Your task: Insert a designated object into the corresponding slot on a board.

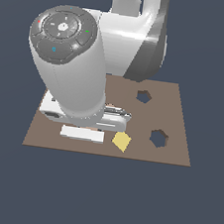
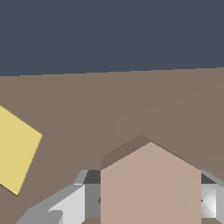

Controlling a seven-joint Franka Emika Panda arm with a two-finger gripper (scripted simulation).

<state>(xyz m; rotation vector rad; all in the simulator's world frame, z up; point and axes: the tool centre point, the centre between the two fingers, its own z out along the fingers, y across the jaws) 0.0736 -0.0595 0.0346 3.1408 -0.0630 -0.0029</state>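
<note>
The tan-pink hexagon piece (image 2: 151, 183) sits between my gripper (image 2: 151, 203) fingers; a pad presses each of its two sides. In the exterior view the gripper (image 1: 114, 118) is low over the middle of the brown board (image 1: 176, 110), and the arm hides the hexagon. The larger hexagonal slot (image 1: 158, 138) lies near the board's front edge, toward the exterior view's right of the gripper. The smaller pentagonal hole (image 1: 143, 96) lies farther back. Neither hole shows in the wrist view.
A yellow diamond (image 1: 121, 141) lies on the board just in front of the gripper, between it and the larger slot; it also shows in the wrist view (image 2: 15, 151). The arm's big white link (image 1: 72, 69) covers the board's left half. The tan heart is hidden.
</note>
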